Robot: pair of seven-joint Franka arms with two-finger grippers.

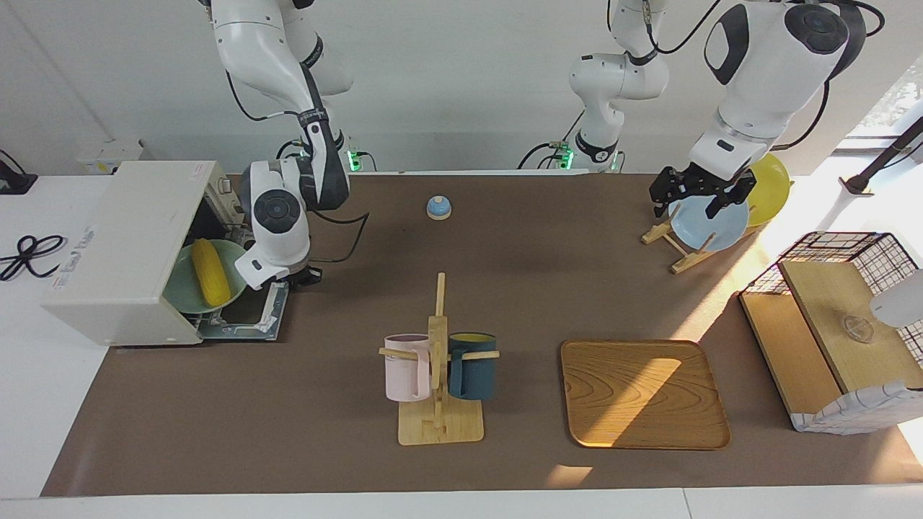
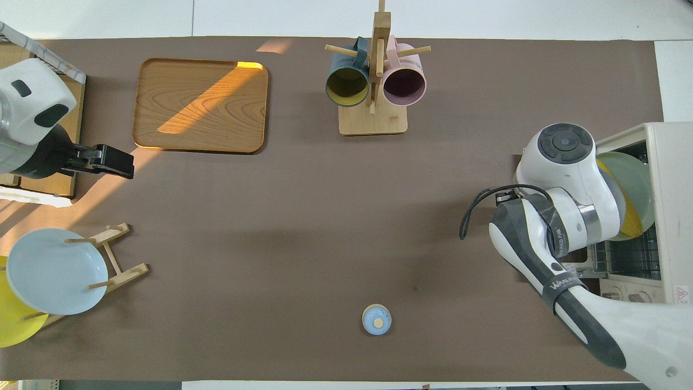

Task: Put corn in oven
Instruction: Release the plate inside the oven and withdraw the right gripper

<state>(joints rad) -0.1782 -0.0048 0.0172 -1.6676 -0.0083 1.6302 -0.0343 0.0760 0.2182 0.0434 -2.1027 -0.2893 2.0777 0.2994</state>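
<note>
The corn [image 1: 210,272] lies on a pale green plate [image 1: 180,292] in the mouth of the white oven [image 1: 122,245], whose door [image 1: 249,317] is dropped open. My right gripper [image 1: 250,281] is at the open door's outer edge, just in front of the oven, and its hand hides the fingers. In the overhead view the right arm covers most of the plate [image 2: 631,170]. Only a strip of the corn [image 2: 631,230] shows there, beside the oven [image 2: 671,206]. My left gripper [image 1: 694,196] hangs open and empty over the plate rack and waits; it also shows in the overhead view [image 2: 111,161].
A wooden plate rack [image 1: 681,249] holds a light blue plate [image 1: 710,223] and a yellow plate [image 1: 770,184]. A mug rack [image 1: 438,404] with a pink and a dark blue mug stands mid-table, beside a wooden tray [image 1: 642,393]. A small blue bell [image 1: 438,207] lies nearer the robots. A wire basket [image 1: 840,324] is at the left arm's end.
</note>
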